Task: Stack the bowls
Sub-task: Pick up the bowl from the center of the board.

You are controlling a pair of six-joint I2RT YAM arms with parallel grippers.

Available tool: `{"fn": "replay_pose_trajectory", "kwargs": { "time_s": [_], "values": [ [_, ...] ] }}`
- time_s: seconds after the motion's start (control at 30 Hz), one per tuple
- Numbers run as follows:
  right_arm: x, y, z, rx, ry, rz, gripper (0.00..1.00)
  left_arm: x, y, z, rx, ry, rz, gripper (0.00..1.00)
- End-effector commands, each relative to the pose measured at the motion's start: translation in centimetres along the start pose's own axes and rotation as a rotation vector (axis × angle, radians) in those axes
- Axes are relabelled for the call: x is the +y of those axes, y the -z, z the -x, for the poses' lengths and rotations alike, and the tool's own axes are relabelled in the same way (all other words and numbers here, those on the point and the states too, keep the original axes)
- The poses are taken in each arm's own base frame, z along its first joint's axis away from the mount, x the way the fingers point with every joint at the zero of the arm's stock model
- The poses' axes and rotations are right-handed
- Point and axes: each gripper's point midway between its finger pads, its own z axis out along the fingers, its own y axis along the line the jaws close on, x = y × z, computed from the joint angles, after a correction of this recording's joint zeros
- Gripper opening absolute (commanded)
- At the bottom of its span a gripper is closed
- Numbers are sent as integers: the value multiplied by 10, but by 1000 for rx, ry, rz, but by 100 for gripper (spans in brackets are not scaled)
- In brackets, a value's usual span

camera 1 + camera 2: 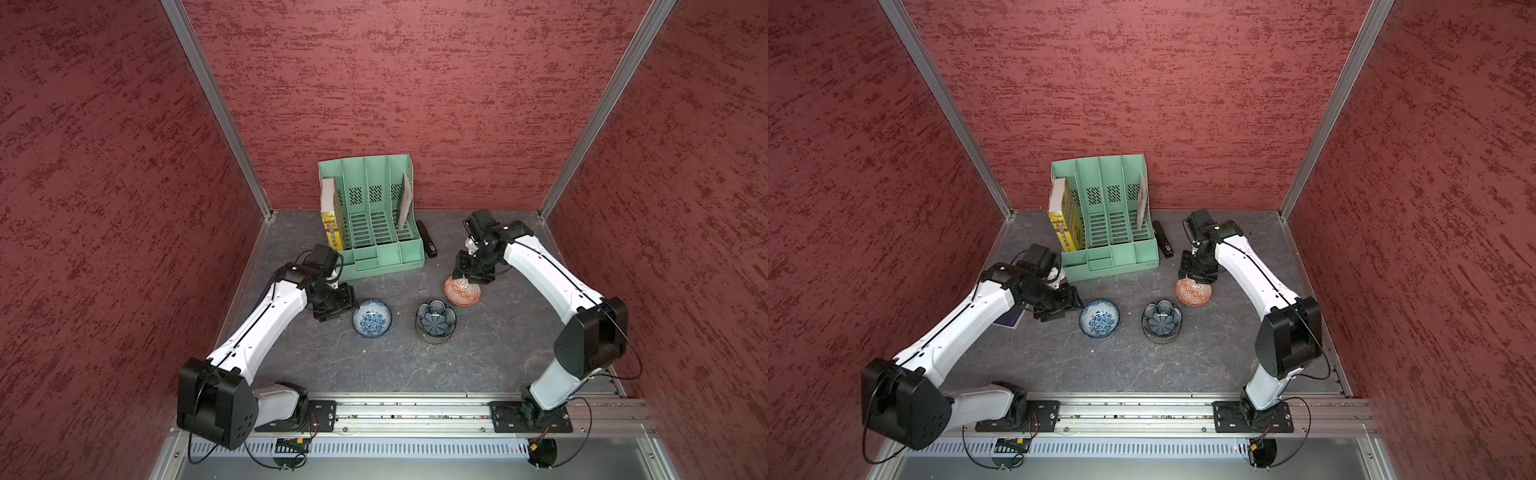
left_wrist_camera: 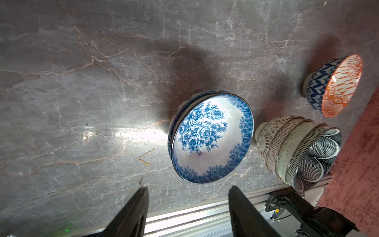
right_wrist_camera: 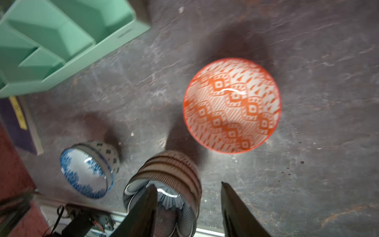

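Note:
A blue-and-white floral bowl (image 1: 372, 319) (image 1: 1099, 319) (image 2: 211, 137) sits on the dark stone-look table. My left gripper (image 1: 348, 308) (image 2: 187, 187) is just left of it, open, with nothing between its fingers. To the bowl's right stands a stack of bowls (image 1: 435, 328) (image 2: 287, 147), topped by the dark lobed flower-shaped bowl (image 1: 1161, 320) (image 3: 164, 197). An orange-red geometric bowl (image 1: 462, 293) (image 3: 231, 105) stands alone behind the stack and to its right. My right gripper (image 1: 469, 279) (image 3: 187, 183) hovers over the bowl's far rim, open and holding nothing.
A green file organizer (image 1: 370, 216) stands at the back with a yellow box (image 1: 332, 226) in its left slot. A black stapler (image 1: 428, 246) lies beside it. A purple book (image 1: 1011, 320) lies under my left arm. The aluminium rail (image 1: 415, 415) runs along the front edge.

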Motion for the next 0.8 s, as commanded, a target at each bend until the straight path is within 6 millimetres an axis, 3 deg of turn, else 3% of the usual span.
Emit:
{"fn": "replay_pose_trajectory", "kwargs": {
  "time_s": [0.0, 0.17, 0.27, 0.53, 0.77],
  "values": [
    [-32, -17, 17, -32, -74, -74, 49, -2, 13, -10, 5, -4, -26, 66],
    [-68, -36, 23, -31, -143, -133, 44, -2, 17, -18, 5, -2, -49, 68],
    [-79, -50, 20, -2, -160, -142, 41, 1, 13, -20, 14, 5, -43, 67],
    [-90, -77, 12, 51, -165, -148, 32, 2, 6, -21, 24, 9, -44, 66],
    [-93, -89, 9, 74, -168, -140, 21, 5, 3, -24, 31, 9, -39, 62]
  ]
}}
